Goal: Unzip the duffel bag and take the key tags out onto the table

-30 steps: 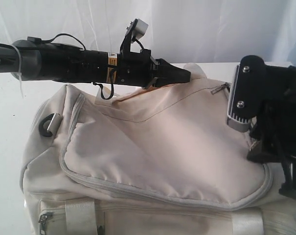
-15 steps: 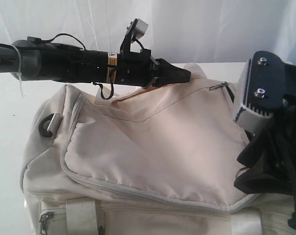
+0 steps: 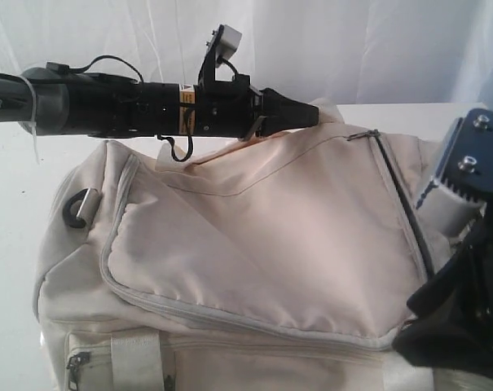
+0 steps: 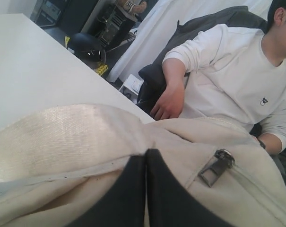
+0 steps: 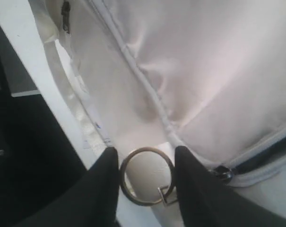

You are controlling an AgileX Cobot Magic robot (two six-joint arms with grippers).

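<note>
**Bag.** The duffel bag [image 3: 262, 244] lies on the white bench [image 3: 10, 179] and fills most of the exterior view. Its main zipper is parted along the right-hand side, where a dark gap [image 3: 405, 208] shows. The run along the front edge is closed. A grey zip pull [image 3: 362, 134] sits near the top of the gap.

**Left tool.** The left tool [image 3: 307, 116] reaches in level from the left. It is closed, with the fingers pressed together at the raised top edge of the bag. Fabric is caught between them.

**Right tool.** The right tool [image 5: 146, 158] is at the bag's right end, low. It grips a metal ring [image 5: 123, 182], which spans the gap between its fingers, just beside the dark zipper slider [image 5: 223, 174].

**Surroundings.** A seated person in a white top [image 4: 228, 90] is beyond the far edge of the bench.
</note>
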